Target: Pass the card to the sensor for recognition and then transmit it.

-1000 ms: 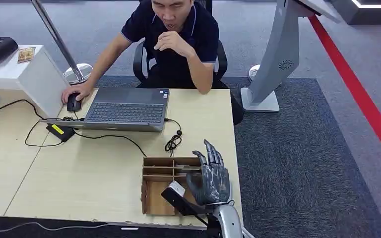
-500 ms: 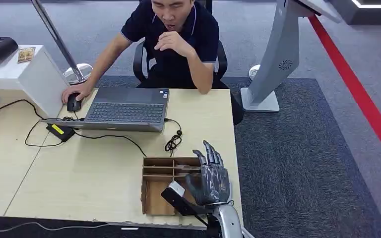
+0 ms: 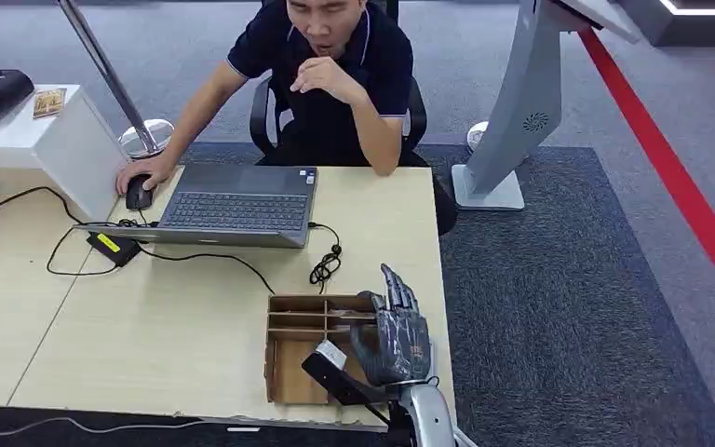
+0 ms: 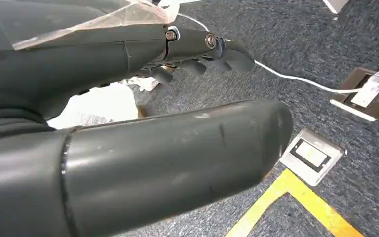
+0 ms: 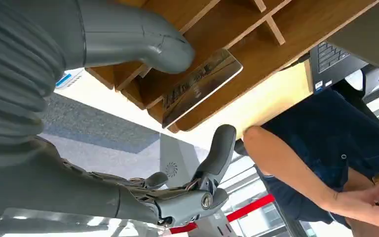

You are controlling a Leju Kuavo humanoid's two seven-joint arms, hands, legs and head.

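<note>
My right hand (image 3: 393, 337) hangs over the right part of a wooden divider box (image 3: 290, 358) near the table's front edge, holding nothing, its fingers apart and pointing away from me. In the right wrist view a card (image 5: 201, 85) stands tilted in one of the compartments of the box (image 5: 286, 19). The thumb (image 5: 133, 42) reaches close to the card's edge; I cannot tell whether it touches. The fingers (image 5: 217, 148) stay clear of the card. A small black reader with a yellow label (image 3: 114, 247) lies left of the laptop. My left hand (image 4: 153, 163) hangs over the carpet, empty.
A person (image 3: 335, 74) sits behind the table, one hand on a mouse (image 3: 138, 194) beside an open laptop (image 3: 237, 200). A coiled cable (image 3: 326, 265) lies between laptop and box. A white block (image 3: 47, 140) stands at the far left, and the table's right edge (image 3: 442, 307) runs beside my right hand.
My right hand has sunk slightly toward the box and its thumb has drawn in a little. Nothing else on the table has moved.
</note>
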